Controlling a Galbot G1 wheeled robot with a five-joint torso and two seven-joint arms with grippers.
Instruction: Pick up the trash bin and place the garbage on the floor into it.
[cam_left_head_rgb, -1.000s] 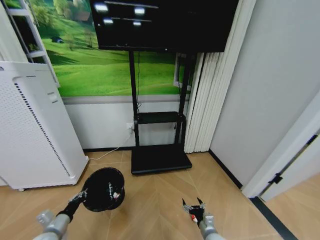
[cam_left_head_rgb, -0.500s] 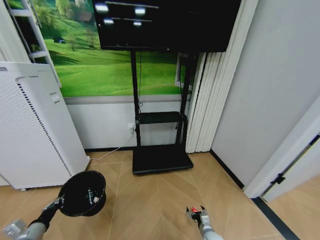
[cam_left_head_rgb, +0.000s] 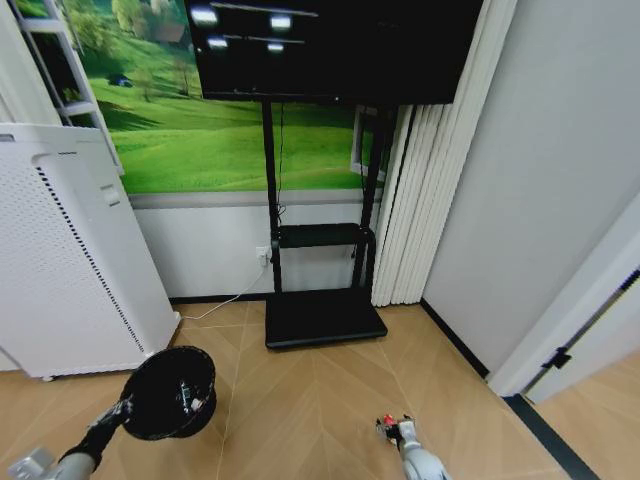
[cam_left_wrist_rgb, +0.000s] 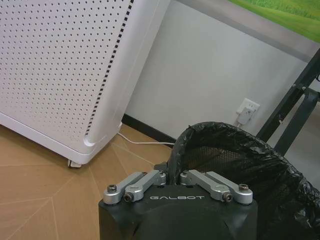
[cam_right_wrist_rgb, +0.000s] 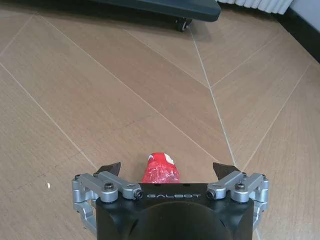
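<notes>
At the left of the frame stands a big white appliance (cam_left_head_rgb: 70, 250). Lower left, the left gripper (cam_left_wrist_rgb: 172, 176) grasps the trash bin (cam_left_head_rgb: 170, 392) by its rim. Lower middle, the right gripper (cam_right_wrist_rgb: 167, 169) is spread wide around a red wrapper (cam_right_wrist_rgb: 160, 169).

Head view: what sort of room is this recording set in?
Probably a living room or lounge mock-up: a large screen on a wheeled black stand, a meadow mural on the wall, herringbone wood flooring, and a white perforated appliance standing at the left.
</notes>
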